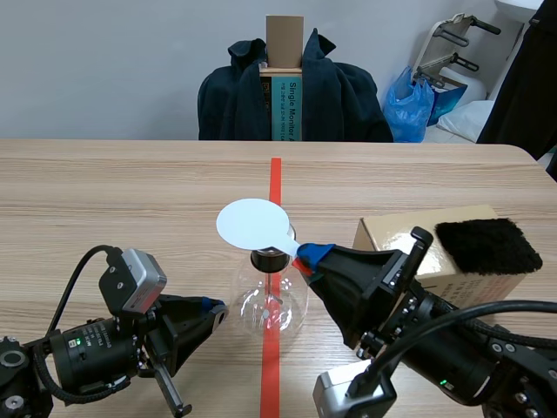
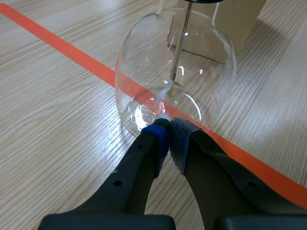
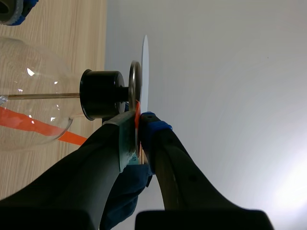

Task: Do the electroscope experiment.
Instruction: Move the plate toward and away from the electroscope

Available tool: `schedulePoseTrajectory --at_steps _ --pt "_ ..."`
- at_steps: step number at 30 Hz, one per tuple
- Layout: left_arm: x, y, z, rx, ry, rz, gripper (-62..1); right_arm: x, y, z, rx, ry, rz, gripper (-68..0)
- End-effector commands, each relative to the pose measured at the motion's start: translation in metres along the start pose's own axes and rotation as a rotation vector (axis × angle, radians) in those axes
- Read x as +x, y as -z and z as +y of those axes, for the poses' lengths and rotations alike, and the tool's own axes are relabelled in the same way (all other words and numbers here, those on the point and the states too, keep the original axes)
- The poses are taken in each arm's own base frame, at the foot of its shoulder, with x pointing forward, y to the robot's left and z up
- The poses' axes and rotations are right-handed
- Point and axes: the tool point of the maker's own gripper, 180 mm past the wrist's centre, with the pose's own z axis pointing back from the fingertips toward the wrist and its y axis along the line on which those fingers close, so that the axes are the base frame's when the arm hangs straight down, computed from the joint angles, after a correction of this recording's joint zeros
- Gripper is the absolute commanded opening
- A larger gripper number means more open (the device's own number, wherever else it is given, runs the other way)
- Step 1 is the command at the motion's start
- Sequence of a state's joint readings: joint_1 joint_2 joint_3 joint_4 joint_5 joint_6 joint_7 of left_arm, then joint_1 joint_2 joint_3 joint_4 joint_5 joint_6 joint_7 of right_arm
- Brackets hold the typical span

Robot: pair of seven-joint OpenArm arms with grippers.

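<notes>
The electroscope, a clear glass flask (image 1: 270,300) with a black stopper (image 3: 100,94) and a metal top plate (image 3: 134,86), stands on the orange-red tape line. A thin rod with foil leaves (image 2: 176,72) hangs inside it. My right gripper (image 1: 305,254) is shut on the handle of a white round paddle (image 1: 252,224), whose disc lies flat just over the top plate (image 3: 145,67). My left gripper (image 2: 168,125) is shut on nothing, its tips just short of the flask's lower wall (image 2: 144,62) on the near left side.
A cardboard box (image 1: 435,239) with a black fuzzy cloth (image 1: 486,246) on top stands right of the flask, behind my right arm. Beyond the table's far edge are a chair draped with a dark jacket (image 1: 339,96) and a blue bag (image 1: 413,106).
</notes>
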State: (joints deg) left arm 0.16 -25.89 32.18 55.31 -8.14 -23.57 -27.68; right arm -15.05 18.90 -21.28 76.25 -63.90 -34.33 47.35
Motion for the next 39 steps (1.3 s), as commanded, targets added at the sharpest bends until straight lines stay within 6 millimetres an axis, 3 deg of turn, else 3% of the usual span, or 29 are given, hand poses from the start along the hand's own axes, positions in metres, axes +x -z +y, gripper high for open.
schedulePoseTrajectory --at_steps 1,14,22,39 --pt "0.011 0.001 0.004 0.01 0.003 -0.037 -58.0 -0.004 0.001 -0.011 -0.03 -0.03 -0.001 -66.9" --pt "0.011 0.001 0.004 0.01 0.003 -0.037 -58.0 -0.032 -0.007 -0.013 -0.046 -0.037 0.17 -66.9" --pt "0.011 0.001 0.004 0.01 0.003 -0.037 -58.0 -0.037 -0.018 -0.006 -0.027 -0.026 0.241 -66.9" --pt "0.011 0.001 0.004 0.01 0.003 -0.037 -58.0 -0.041 -0.021 -0.011 -0.052 -0.046 0.264 -66.9"
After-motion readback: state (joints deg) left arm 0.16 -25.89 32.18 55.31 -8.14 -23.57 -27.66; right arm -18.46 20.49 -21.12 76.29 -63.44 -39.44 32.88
